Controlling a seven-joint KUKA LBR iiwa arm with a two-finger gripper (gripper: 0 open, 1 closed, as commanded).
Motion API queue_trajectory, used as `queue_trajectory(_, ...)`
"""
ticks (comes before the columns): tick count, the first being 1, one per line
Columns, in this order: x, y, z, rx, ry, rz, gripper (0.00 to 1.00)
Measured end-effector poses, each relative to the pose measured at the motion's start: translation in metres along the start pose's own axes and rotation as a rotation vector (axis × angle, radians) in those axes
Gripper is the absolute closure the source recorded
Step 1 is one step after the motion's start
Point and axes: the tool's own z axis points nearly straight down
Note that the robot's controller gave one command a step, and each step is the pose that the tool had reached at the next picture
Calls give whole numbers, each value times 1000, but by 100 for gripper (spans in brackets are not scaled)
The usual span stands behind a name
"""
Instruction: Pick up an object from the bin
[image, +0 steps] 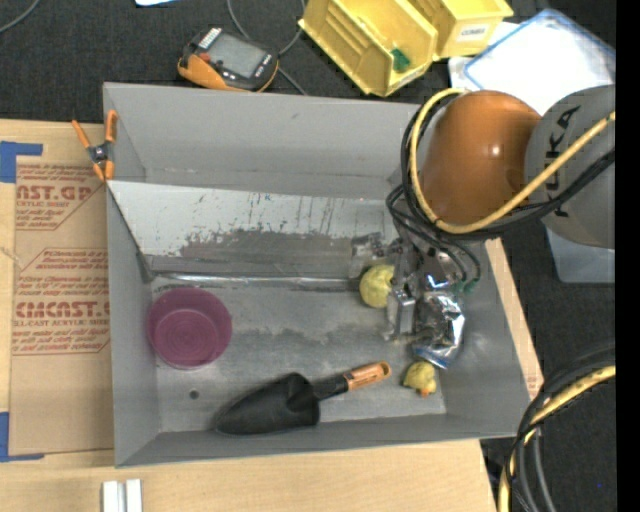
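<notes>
Surface: a grey metal bin (250, 215) with scratched, sloping walls; it stands on a light wooden tabletop (300, 480).
Room: behind the bin there is a dark surface with a yellow plastic box (370, 40) and a small orange and black device (228, 60).
End effector: the end effector (412, 315) is low in the right part of the bin, under the arm's round orange cover (480, 155). I cannot tell how far it is open or whether it has hold of anything.
Nearest thing: a pale yellow round lump (376, 286) lies on the bin floor, just beside the end effector on its left, near the foot of the back wall.
Direction: the lump looks roundish, and I cannot make out a long axis.
Other things: a small yellow toy duck (421, 377) lies near the front right corner. A black scoop with an orange handle (285, 402) lies along the front wall. Its long axis rises a little to the right, and its handle points to the duck. A purple round cup (188, 328) sits at the left, well apart.
</notes>
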Motion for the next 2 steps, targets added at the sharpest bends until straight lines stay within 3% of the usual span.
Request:
queue_trajectory(1,16,-29,35,-1,3,-152,0)
queue_trajectory(2,18,-21,28,-1,-2,-269,0)
